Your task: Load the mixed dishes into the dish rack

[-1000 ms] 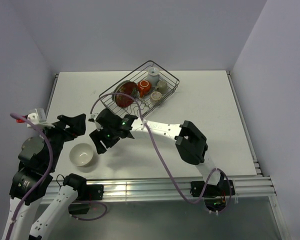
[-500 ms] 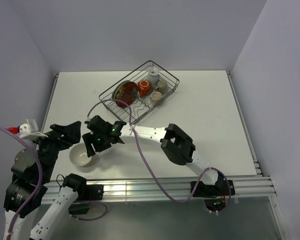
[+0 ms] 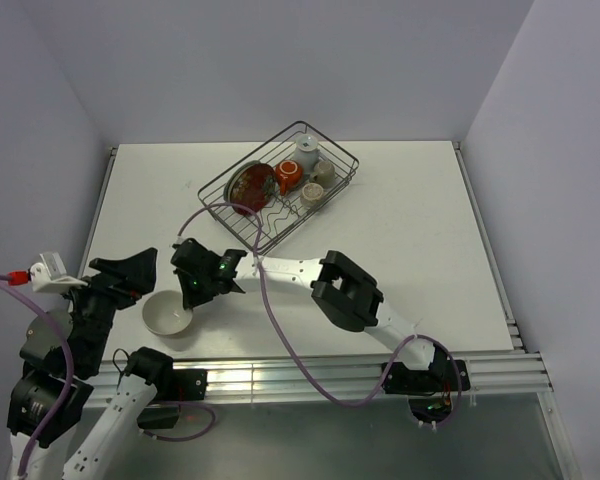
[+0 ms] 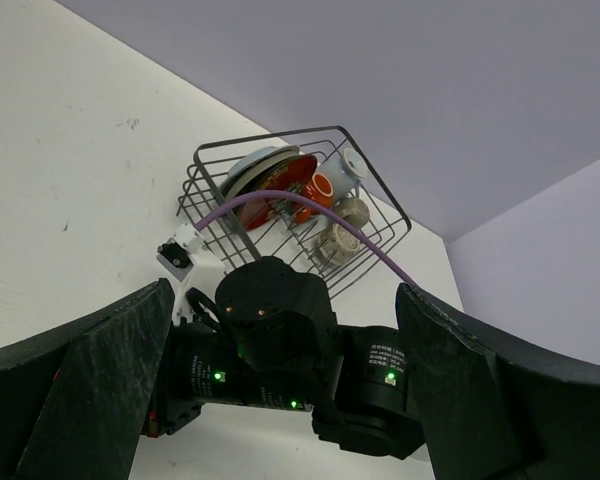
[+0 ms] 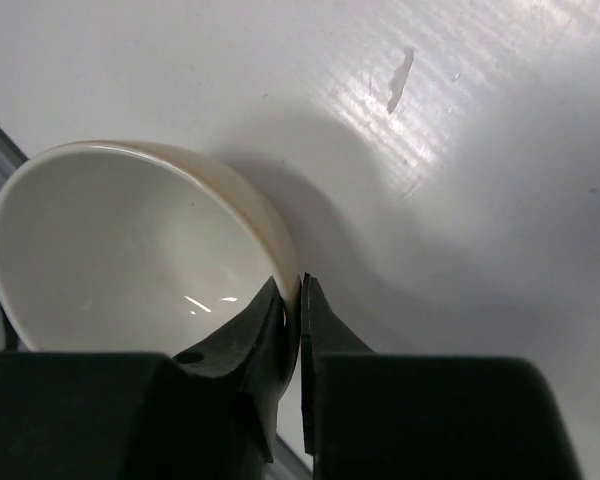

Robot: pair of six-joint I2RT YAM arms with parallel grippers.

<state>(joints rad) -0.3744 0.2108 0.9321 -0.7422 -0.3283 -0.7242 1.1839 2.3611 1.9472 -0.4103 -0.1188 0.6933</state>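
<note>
Cream bowl [image 3: 168, 315]: mouth up, at the near left of the worktop [image 3: 410, 220], well apart from the dish rack.
Right gripper [image 5: 298, 300]: fingers pinched onto the bowl's rim, one inside the wall and one outside.
Bowl contact with worktop: cannot tell.
Left gripper [image 3: 125, 275]: just left of the bowl, fingers spread wide, holding nothing.
Dish rack [image 3: 280, 215]: at the far middle of the worktop, set askew.
Rack contents: red floral plate [image 3: 250, 185] on edge, orange-red mug [image 3: 288, 175] beside it, and small pale cups toward the far right end.
</note>
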